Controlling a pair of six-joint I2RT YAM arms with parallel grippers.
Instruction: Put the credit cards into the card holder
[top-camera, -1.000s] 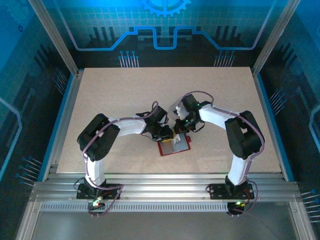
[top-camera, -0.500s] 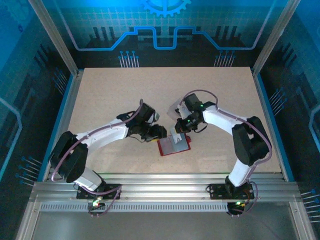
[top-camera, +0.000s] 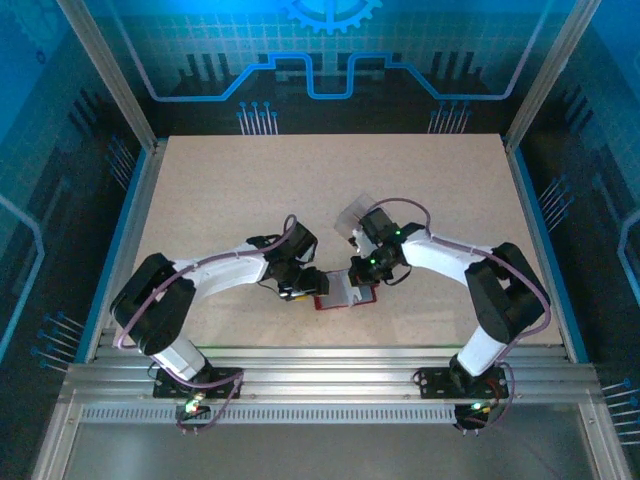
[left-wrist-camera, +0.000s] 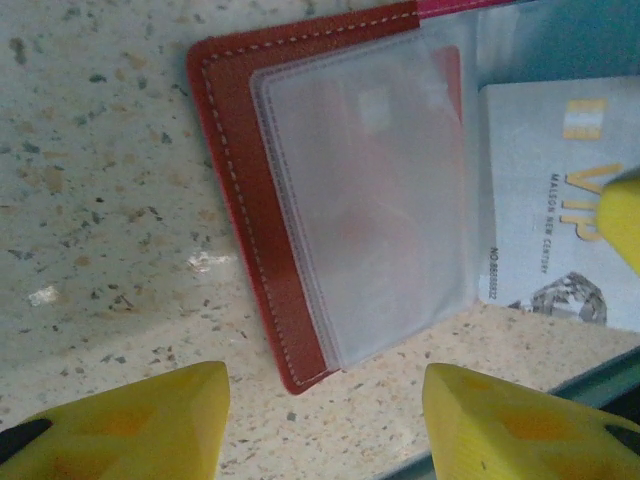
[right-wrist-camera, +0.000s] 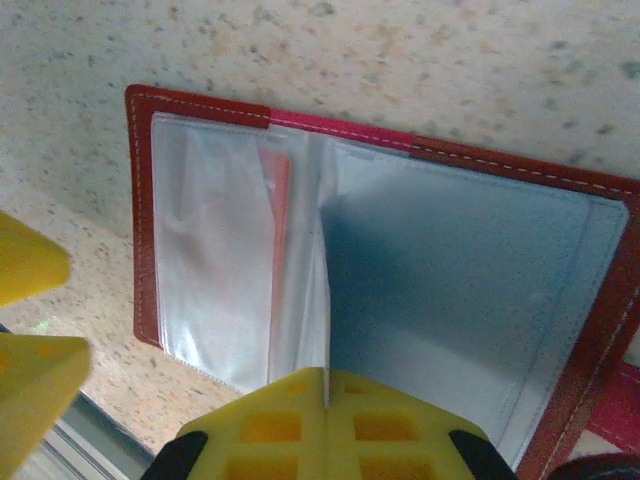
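Release: left pincer (top-camera: 310, 288) opens, right pincer (top-camera: 358, 282) keeps hold.
Top: left pincer has backed to card holder (top-camera: 345, 297) left edge, mid bench (top-camera: 250, 190). L wrist: jaws now approx half spread, empty; grey VIP credit card (left-wrist-camera: 545, 190) stands over holder's right half, still held by right pincer; in pocket or not, can't tell. R wrist: right pincer clamped shut on VIP credit card, seen edge-on.

Both arms reach inward with wrists bent down. The left gripper (left-wrist-camera: 325, 388), just beside the right gripper (right-wrist-camera: 327, 385), has its yellow fingers apart; the right's fingers are pressed together.
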